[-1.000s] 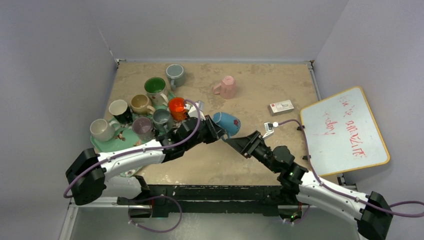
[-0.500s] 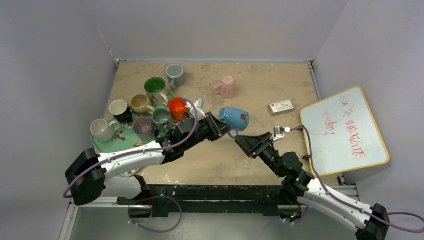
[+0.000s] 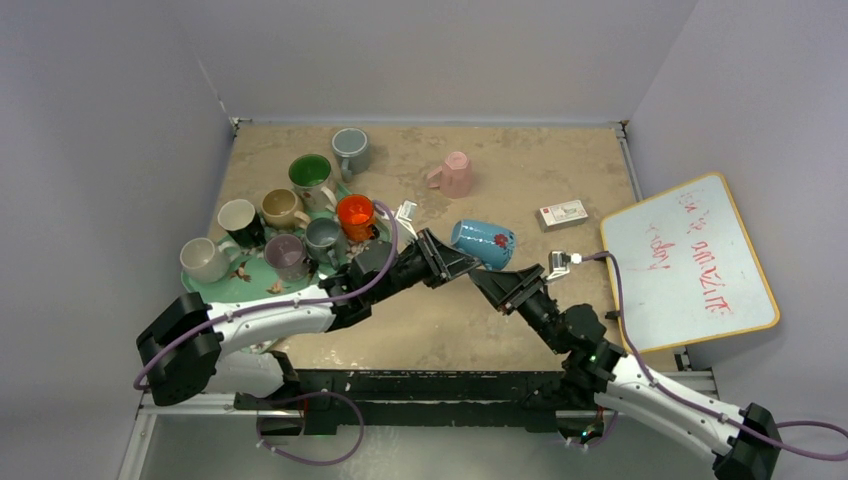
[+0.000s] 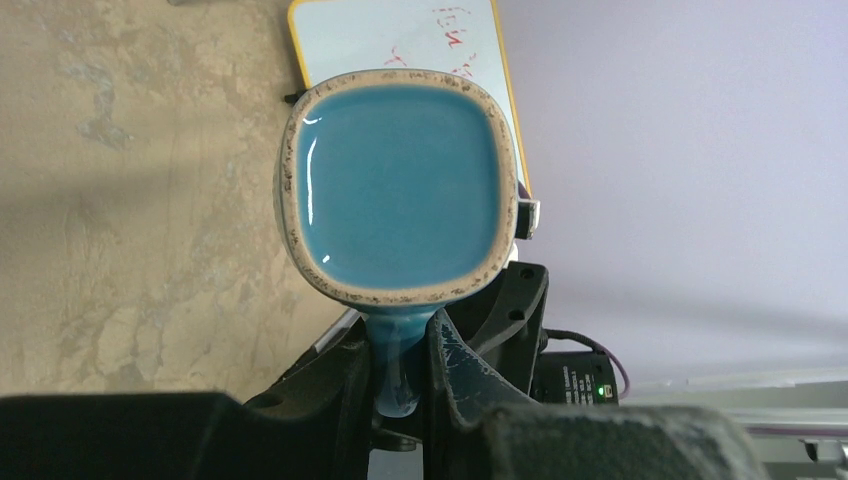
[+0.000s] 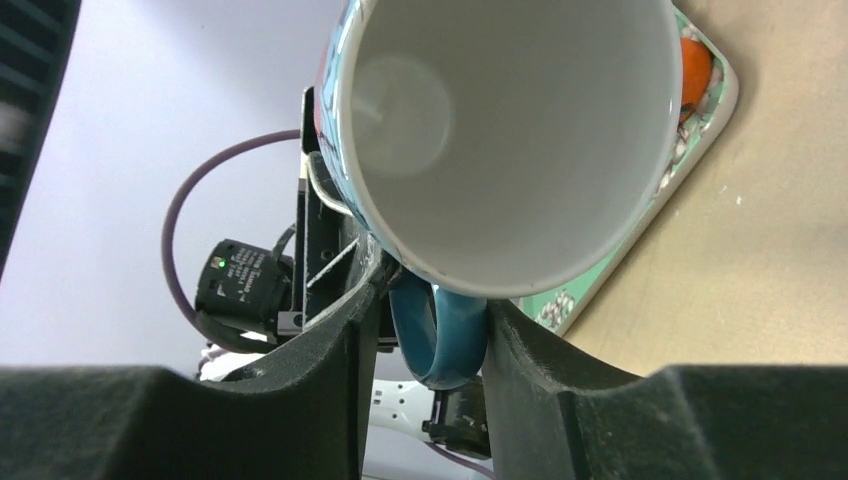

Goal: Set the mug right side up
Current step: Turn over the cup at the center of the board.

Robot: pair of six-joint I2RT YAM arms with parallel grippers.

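Grips the blue mug (image 3: 484, 243) by its handle with the left tool (image 4: 400, 375), jaws pinched shut on it. Straddles that handle with the right tool (image 5: 435, 350), one finger on each side; cannot tell whether clamped. Holds the mug on its side in the air above the middle of the desk (image 3: 520, 170), mouth toward the right arm. Shows a green tray (image 3: 225, 287) of upright mugs (image 3: 310, 172) at left, a whiteboard (image 3: 690, 262) at right.

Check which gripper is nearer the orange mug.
Left. The left gripper, holding the blue mug, is right of the orange mug; the right gripper is farther right, past it.
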